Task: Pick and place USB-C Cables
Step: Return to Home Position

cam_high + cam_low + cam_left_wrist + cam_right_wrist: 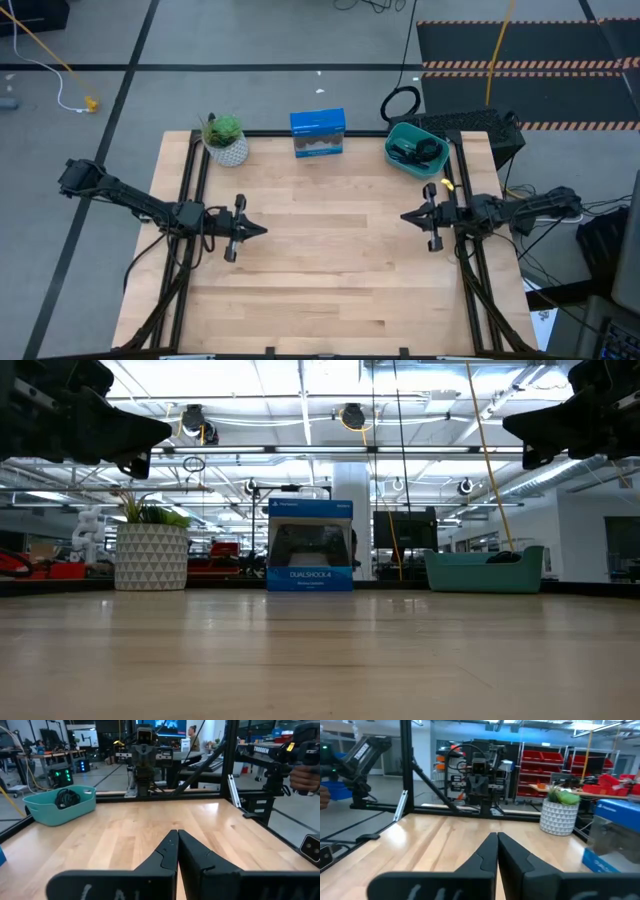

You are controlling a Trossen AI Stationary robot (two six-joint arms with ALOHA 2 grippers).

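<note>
Black coiled cables point(415, 152) lie inside the teal bin point(396, 135) at the table's far right; they also show in the bin in the left wrist view point(66, 798). Which coil is which, and any blue-purple one, I cannot tell. My left gripper point(262, 230) is shut and empty, held above the table at mid left, pointing right. My right gripper point(405, 217) is shut and empty at mid right, pointing left, near of the bin. The two grippers face each other across the bare middle.
A potted plant in a white pot point(226, 140) stands at the far left and a blue DualShock 4 box point(318, 133) at the far middle. A big black cable loop point(401, 103) lies on the floor beyond the bin. A person's hand point(305, 777) shows off the table.
</note>
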